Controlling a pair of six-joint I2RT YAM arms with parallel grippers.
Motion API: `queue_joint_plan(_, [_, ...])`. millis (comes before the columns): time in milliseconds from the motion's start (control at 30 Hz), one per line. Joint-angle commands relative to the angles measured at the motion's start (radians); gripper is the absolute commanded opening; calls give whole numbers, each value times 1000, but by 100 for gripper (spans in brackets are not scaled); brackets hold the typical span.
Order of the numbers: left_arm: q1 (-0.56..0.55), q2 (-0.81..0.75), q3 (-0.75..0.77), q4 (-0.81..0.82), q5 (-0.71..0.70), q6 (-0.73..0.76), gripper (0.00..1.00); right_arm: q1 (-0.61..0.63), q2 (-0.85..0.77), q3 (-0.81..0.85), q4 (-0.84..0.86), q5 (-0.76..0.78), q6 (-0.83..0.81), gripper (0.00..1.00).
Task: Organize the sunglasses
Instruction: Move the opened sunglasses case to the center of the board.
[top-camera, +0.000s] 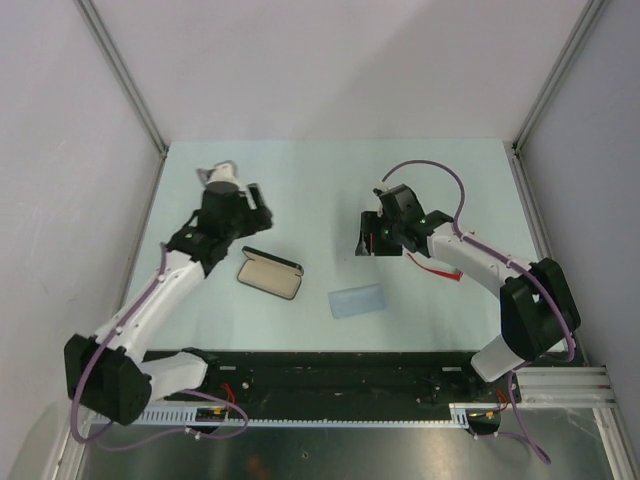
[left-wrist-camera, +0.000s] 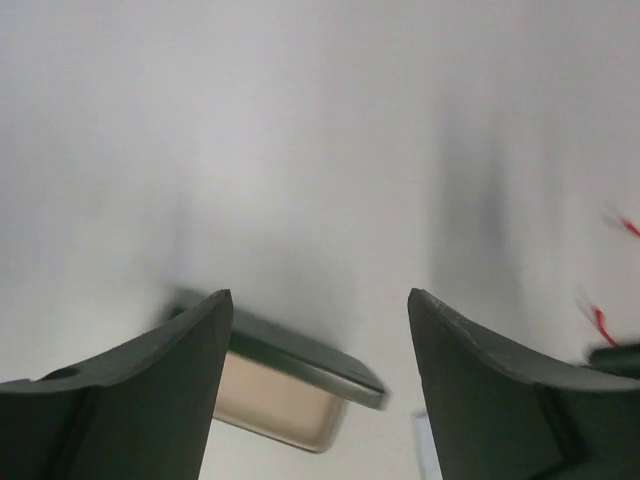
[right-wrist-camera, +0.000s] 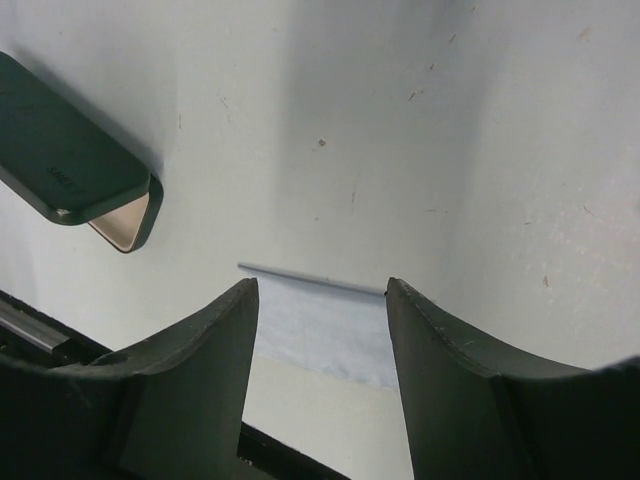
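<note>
The sunglasses (top-camera: 437, 266) show only as thin red frame parts on the table, mostly hidden under my right forearm; red slivers also show at the right edge of the left wrist view (left-wrist-camera: 598, 318). The black case (top-camera: 270, 272) lies open with its tan lining up, left of centre. My left gripper (top-camera: 255, 205) hovers just behind the case, open and empty; the case (left-wrist-camera: 290, 385) sits low between its fingers. My right gripper (top-camera: 368, 240) is open and empty, left of the sunglasses, above the table behind the cloth.
A grey-blue cloth (top-camera: 357, 300) lies flat right of the case; it shows between the right fingers (right-wrist-camera: 320, 320), with the case (right-wrist-camera: 70, 170) at upper left. A black rail (top-camera: 330, 375) runs along the near edge. Walls enclose the table.
</note>
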Motion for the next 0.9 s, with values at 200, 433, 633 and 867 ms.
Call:
queue_joint_plan(200, [276, 36, -174, -97, -57, -80, 49, 11, 12, 16, 1, 11, 23, 54])
queue_joint_plan(433, [320, 185, -171, -169, -128, -180, 29, 11, 4, 16, -25, 19, 21, 51])
queue_joint_plan(633, [322, 293, -157, -166, -97, -200, 29, 8, 4, 16, -36, 32, 15, 50])
queue_joint_plan(867, [322, 348, -159, -161, -39, -193, 24, 2, 4, 18, -42, 37, 15, 50])
